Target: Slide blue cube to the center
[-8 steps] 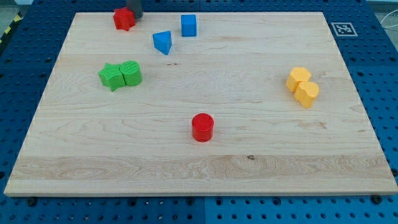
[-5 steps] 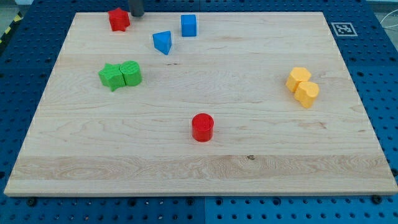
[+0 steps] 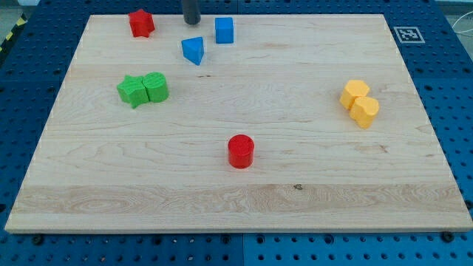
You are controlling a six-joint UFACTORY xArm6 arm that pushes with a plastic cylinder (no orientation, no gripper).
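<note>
The board [image 3: 244, 199] is the largest thing; its middle is bare, so the goal place is free. Near the right edge two yellow blocks [image 3: 359, 103] touch each other, and near the left edge two green blocks [image 3: 143, 89] touch in the same way; both pairs are well apart from the centre. The red cylinder [image 3: 241, 151] stands alone, below the centre toward the bottom edge. The red star [image 3: 140, 22] sits close to the top-left corner. The blue wedge [image 3: 193, 50] lies near the top edge, just beside the blue cube [image 3: 225, 29], which is a little nearer to that edge. My tip [image 3: 192, 22] rests at the top edge, to the left of the cube and above the wedge, touching neither. There is no claw to open or close, only the rod. I judge the tip is placed there to get behind the cube, because the push must go right along the top edge.
</note>
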